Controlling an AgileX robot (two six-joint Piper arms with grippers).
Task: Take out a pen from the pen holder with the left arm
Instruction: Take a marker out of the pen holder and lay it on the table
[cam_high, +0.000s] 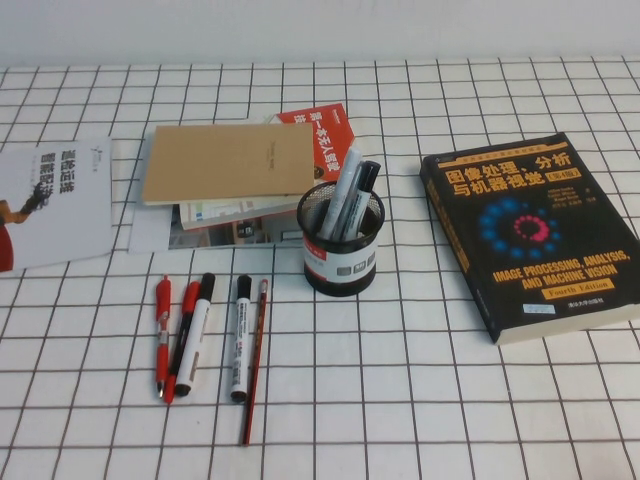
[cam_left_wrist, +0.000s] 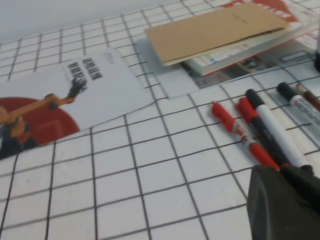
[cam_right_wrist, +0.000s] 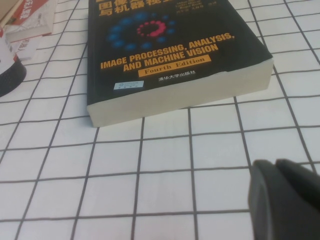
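My left gripper (cam_left_wrist: 286, 184) pressed together, over table (cam_left_wrist: 150, 175) by loose pens (cam_left_wrist: 265, 135). My right gripper (cam_right_wrist: 285, 200) nr black book (cam_right_wrist: 165, 50) — state: can't tell. Pen holder (cam_high: 342, 268) w/ markers (cam_high: 348, 195) — btw pens and book.

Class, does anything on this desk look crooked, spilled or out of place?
Nothing spilled or damaged. The book pile behind the pen holder is stacked askew. The left gripper, shut, hovers by the loose pens; the right gripper by the black book.
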